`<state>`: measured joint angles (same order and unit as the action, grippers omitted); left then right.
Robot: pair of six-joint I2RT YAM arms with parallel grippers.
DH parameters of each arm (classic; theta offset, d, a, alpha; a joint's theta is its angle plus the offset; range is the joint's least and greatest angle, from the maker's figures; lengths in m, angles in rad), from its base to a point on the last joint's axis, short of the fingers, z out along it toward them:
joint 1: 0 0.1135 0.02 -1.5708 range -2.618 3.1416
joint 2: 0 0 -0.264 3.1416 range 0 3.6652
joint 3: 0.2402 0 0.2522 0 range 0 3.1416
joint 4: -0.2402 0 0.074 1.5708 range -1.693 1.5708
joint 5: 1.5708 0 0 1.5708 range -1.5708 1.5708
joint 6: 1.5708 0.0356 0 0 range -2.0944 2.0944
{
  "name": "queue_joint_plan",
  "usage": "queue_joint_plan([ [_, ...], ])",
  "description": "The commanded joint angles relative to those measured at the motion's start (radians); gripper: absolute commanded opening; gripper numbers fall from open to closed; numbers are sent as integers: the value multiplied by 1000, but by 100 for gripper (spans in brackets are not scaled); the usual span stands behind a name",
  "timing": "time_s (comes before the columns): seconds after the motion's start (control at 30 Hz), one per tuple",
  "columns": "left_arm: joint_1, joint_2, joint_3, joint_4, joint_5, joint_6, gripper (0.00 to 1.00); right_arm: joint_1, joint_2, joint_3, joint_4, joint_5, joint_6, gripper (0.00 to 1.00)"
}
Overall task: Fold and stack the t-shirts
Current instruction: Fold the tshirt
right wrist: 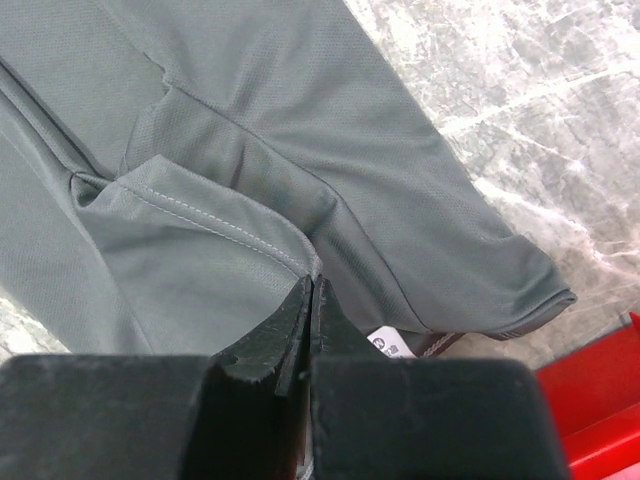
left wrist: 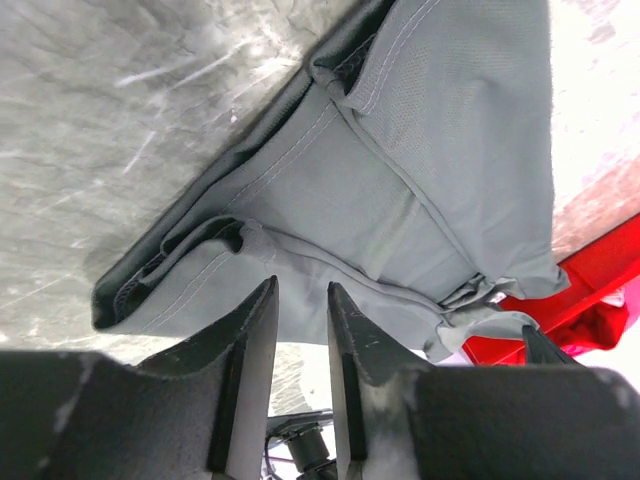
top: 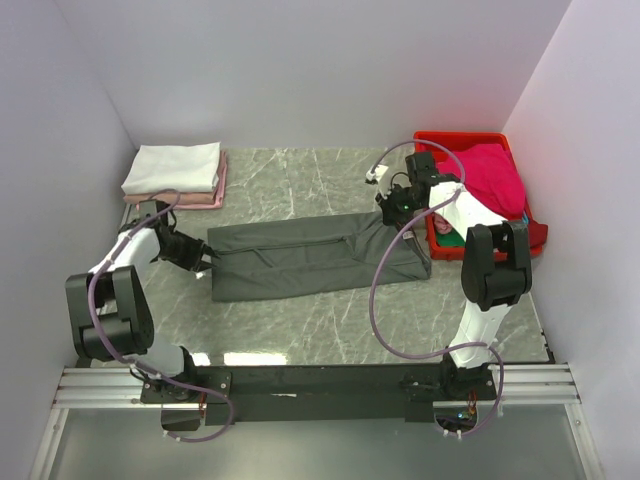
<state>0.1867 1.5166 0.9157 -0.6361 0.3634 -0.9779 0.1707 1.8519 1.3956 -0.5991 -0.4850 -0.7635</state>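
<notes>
A dark charcoal-grey t-shirt (top: 310, 258) lies folded lengthwise into a long strip across the middle of the marble table. At its left end my left gripper (top: 200, 258) stands open. Its tips (left wrist: 302, 290) sit just over the cloth's edge (left wrist: 400, 180), with nothing between them. At the shirt's right end my right gripper (top: 392, 210) is shut on a hemmed fold (right wrist: 315, 280), and the cloth (right wrist: 250, 120) rises toward it. A folded white tee (top: 172, 166) rests on a folded pale pink one (top: 178, 199) at the back left.
A red crate (top: 465, 140) stands at the back right against the wall, holding a magenta tee (top: 495, 175) and a green one (top: 447, 228). Its red edge (right wrist: 590, 400) lies close to my right gripper. White walls enclose the table (top: 330, 320) on three sides.
</notes>
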Motion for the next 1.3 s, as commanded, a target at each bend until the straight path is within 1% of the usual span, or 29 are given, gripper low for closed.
queue_joint_plan([
  [0.0,28,-70,-24,21,29,47,33,9,6,52,-1,6,10,0],
  [0.07,40,-113,-38,48,51,77,36,10,6,59,-5,5,10,0],
  [0.1,42,-130,-41,61,57,87,39,10,7,62,-8,5,10,0],
  [0.17,43,-191,-46,90,83,133,43,12,7,63,-8,6,10,0],
  [0.2,43,-212,-47,110,82,145,46,12,6,63,-10,6,10,0],
  [0.3,43,-294,-34,127,74,217,48,12,-2,62,-10,6,7,0],
  [0.43,43,-387,-15,118,33,317,49,12,-7,62,-18,3,1,0],
  [0.63,43,-476,-20,118,-20,393,50,15,-2,74,-28,13,7,0],
  [0.7,42,-492,-18,121,-47,413,53,16,-3,74,-31,16,7,0],
  [0.77,43,-509,-2,112,-112,441,55,20,-16,68,-30,17,6,0],
  [0.83,43,-530,-5,118,-133,453,57,19,-28,51,-22,14,4,0],
  [1.0,43,-544,-57,142,-74,484,57,18,-60,40,-36,10,-5,0],
  [1.13,43,-561,-90,136,-64,528,57,18,-79,16,-42,8,-10,0],
  [1.27,43,-593,-112,164,-31,528,57,20,-95,-15,-31,23,-10,0],
])
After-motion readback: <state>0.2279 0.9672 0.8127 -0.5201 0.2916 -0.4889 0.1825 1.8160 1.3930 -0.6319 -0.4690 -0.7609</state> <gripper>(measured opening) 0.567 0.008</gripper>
